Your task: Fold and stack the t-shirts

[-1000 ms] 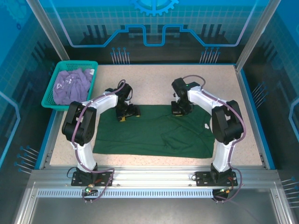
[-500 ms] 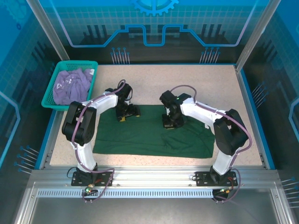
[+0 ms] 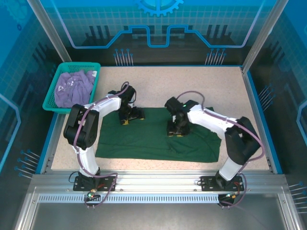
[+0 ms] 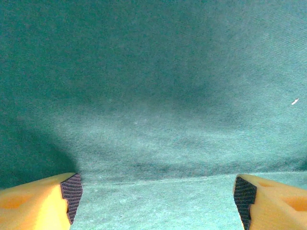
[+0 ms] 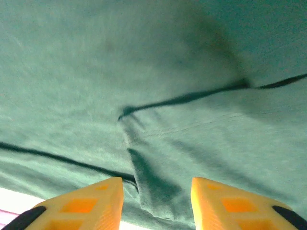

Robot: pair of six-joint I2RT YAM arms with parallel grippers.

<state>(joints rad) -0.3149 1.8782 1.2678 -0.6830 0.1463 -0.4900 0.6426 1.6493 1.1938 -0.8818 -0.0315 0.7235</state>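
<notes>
- The right arm had swung in from the far edge of the dark green t-shirt (image 3: pixel 144 141) to a spot nearer its middle. The shirt's right part, already creased earlier, lay much as before. The left arm had not shifted.
- The green shirt lay spread on the speckled table (image 3: pixel 201 86) between the two arms, a wide and roughly rectangular patch. It was smooth on its left half and creased on its right.
- The left gripper (image 3: pixel 130 116) sat at the shirt's far left edge. In the left wrist view its yellow fingers (image 4: pixel 43 203) stood wide apart, with flat cloth and a straight hem line running between them and nothing pinched.
- The right gripper (image 3: pixel 175 130) hovered just above the shirt just right of centre. In the right wrist view its fingers (image 5: pixel 91 203) stood partly apart. A loose folded flap with a stitched seam lay in the gap, and neither finger pressed on it.
- Dark shadowed folds crossed the cloth beyond that flap.
- The lavender t-shirt (image 3: pixel 72 87) lay bunched in the teal basket (image 3: pixel 50 103) at the table's far left corner, well apart from the green one.
</notes>
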